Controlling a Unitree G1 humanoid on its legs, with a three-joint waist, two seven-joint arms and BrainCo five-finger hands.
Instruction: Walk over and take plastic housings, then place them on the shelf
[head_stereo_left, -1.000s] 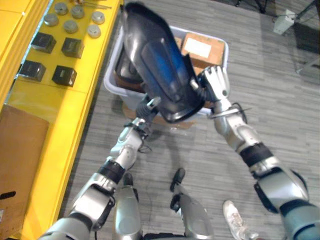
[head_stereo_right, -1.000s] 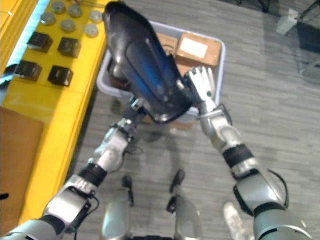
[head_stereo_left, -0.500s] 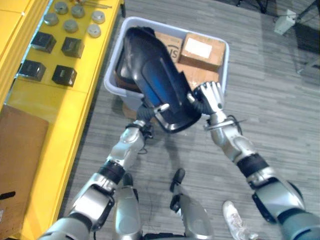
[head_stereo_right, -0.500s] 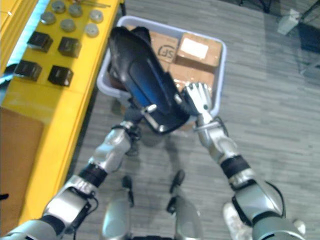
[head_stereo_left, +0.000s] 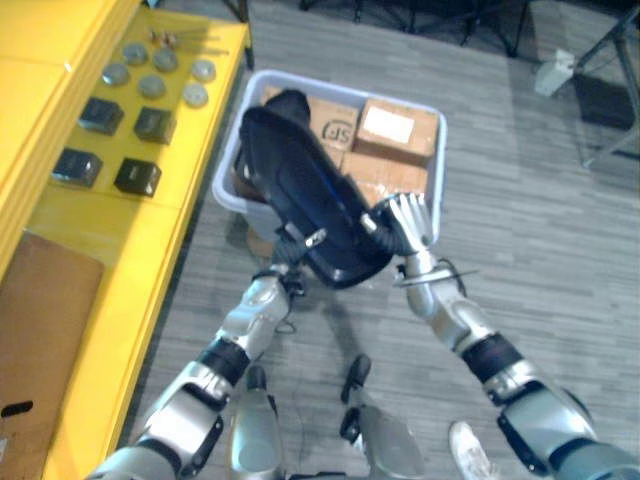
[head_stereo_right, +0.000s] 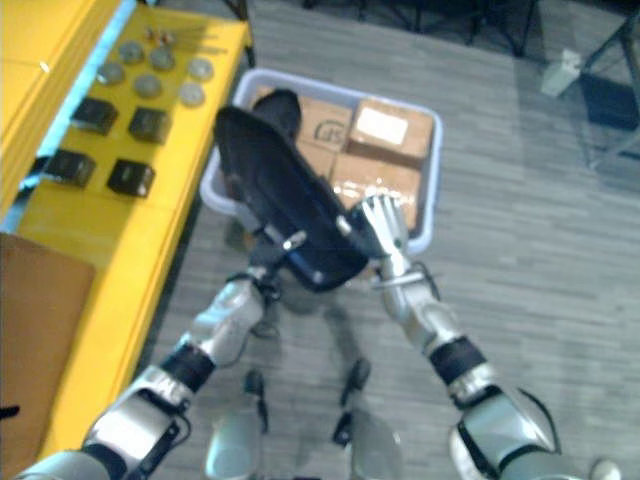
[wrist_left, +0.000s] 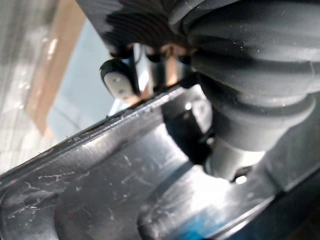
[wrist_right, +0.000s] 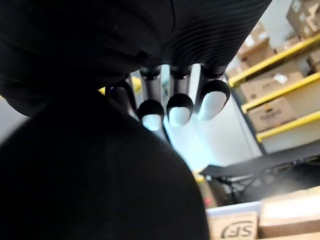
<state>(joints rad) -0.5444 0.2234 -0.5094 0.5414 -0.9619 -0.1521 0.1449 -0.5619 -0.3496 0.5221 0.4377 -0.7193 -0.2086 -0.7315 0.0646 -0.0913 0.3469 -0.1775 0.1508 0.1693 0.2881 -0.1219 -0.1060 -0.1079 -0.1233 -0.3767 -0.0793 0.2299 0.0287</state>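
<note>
A large black plastic housing (head_stereo_left: 305, 195) with a glossy blue sheen hangs tilted over the near edge of a grey bin (head_stereo_left: 340, 88). Both my hands hold it. My left hand (wrist_left: 117, 82) is under its lower end, with fingers curled over the rim and the thumb pressed inside. My right hand (head_stereo_left: 408, 218) grips the lower right edge, its pale fingertips (wrist_right: 175, 109) bent onto the housing's curved back. Another dark housing (head_stereo_left: 287, 101) shows in the bin behind the held one.
The bin also holds cardboard boxes (head_stereo_left: 398, 128). On the left runs a yellow shelf (head_stereo_left: 90, 230) with small black blocks (head_stereo_left: 137, 176), round grey discs (head_stereo_left: 152, 85) and a flat cardboard piece (head_stereo_left: 40, 330). A person's shoe (head_stereo_left: 468, 458) is at the lower right.
The housing has come down a little, my left arm lowering with it. My left hand's fingers have curled in. The view has shifted too.
</note>
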